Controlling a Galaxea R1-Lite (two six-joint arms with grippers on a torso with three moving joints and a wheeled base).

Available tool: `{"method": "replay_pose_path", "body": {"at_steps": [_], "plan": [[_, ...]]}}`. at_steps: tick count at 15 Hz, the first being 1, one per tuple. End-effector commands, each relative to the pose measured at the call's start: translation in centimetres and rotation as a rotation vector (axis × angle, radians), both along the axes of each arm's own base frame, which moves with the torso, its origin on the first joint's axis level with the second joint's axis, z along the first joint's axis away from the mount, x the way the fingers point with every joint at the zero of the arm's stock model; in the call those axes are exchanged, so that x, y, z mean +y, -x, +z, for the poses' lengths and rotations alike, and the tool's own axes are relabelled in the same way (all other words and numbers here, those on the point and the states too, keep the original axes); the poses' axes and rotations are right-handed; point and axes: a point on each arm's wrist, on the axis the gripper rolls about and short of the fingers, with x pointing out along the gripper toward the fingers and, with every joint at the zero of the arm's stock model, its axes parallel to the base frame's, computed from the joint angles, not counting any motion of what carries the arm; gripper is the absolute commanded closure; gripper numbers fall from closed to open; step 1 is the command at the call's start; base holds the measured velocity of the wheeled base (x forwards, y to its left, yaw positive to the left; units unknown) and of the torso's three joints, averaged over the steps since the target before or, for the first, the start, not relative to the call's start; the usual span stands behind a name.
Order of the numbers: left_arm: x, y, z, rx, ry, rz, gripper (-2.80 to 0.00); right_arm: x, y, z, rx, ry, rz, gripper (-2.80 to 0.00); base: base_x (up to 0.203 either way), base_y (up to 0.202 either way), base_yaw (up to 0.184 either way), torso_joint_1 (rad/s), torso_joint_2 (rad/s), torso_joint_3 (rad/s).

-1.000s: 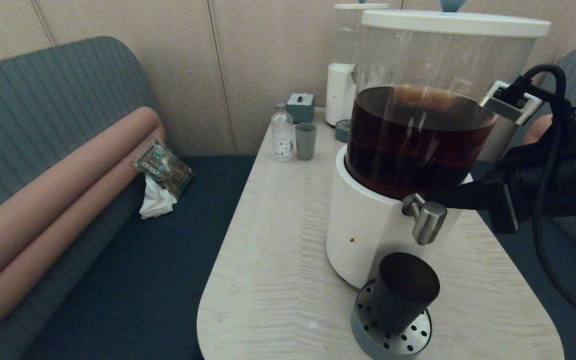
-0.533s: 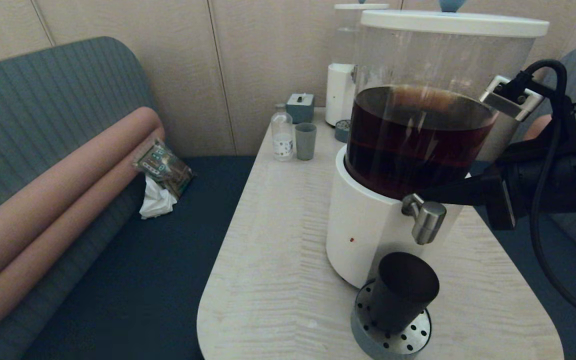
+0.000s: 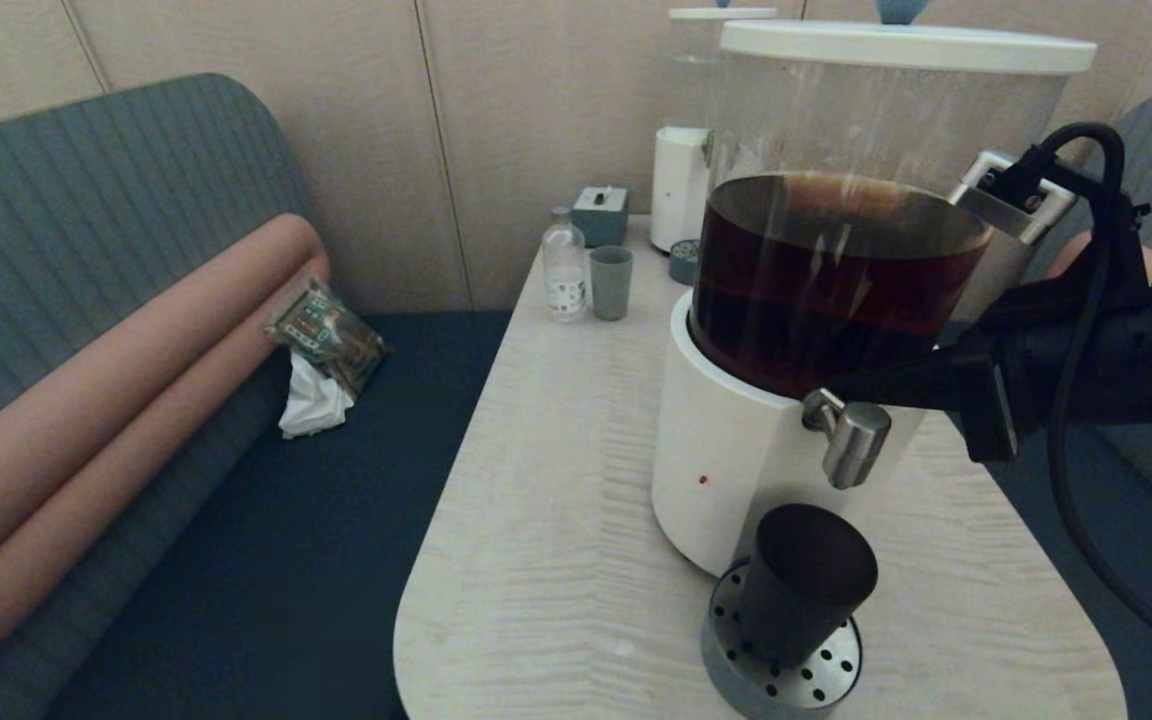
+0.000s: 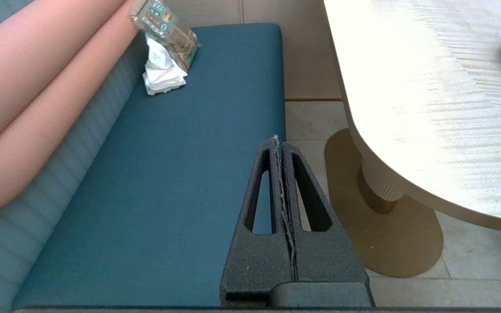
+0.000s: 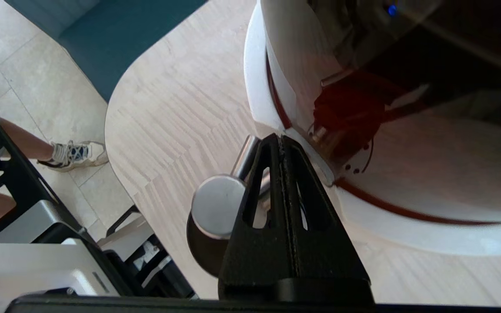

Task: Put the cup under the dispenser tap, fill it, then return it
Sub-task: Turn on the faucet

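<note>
The matte black cup (image 3: pixel 806 590) stands upright on the round perforated drip tray (image 3: pixel 816 680), right under the brushed-steel dispenser tap (image 3: pixel 856 445) of the big white-based dispenser (image 3: pixel 736 470) with dark brown liquid. My right gripper (image 3: pixel 841 386) is shut with nothing in it; its tips reach in from the right just above and behind the tap, against the dispenser. From the right wrist, the shut right gripper (image 5: pixel 281 138) lies beside the tap's cap (image 5: pixel 218 206), the cup (image 5: pixel 200 250) dark below it. No liquid shows flowing. My left gripper (image 4: pixel 278 141) is shut, parked over the blue bench.
At the far end of the table (image 3: pixel 556 500) stand a smaller grey-green cup (image 3: pixel 612 282), a small clear bottle (image 3: pixel 564 265), a grey box (image 3: pixel 601 213) and a smaller white dispenser (image 3: pixel 681 185). A snack packet on crumpled tissue (image 3: pixel 321 350) lies on the bench to the left.
My right gripper has shifted slightly left, closer to the dispenser above the tap. The cup and the left arm have not moved.
</note>
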Motion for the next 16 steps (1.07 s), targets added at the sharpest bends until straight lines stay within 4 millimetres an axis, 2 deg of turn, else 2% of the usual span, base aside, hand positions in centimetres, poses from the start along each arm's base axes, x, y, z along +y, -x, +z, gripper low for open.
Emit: {"method": "replay_pose_path", "body": {"at_steps": [1, 16], "plan": [[0.0, 0.0, 0.0, -0.001, 0.0, 0.0, 0.0, 0.13, -0.05, -0.16, 0.005, 0.001, 0.007, 0.0, 0.0, 0.0, 0.0, 0.0, 0.0, 0.0], [0.0, 0.0, 0.0, 0.0, 0.0, 0.0, 0.0, 0.71, 0.17, -0.02, -0.008, 0.003, 0.057, 0.0, 0.0, 0.0, 0.0, 0.0, 0.0, 0.0]]}}
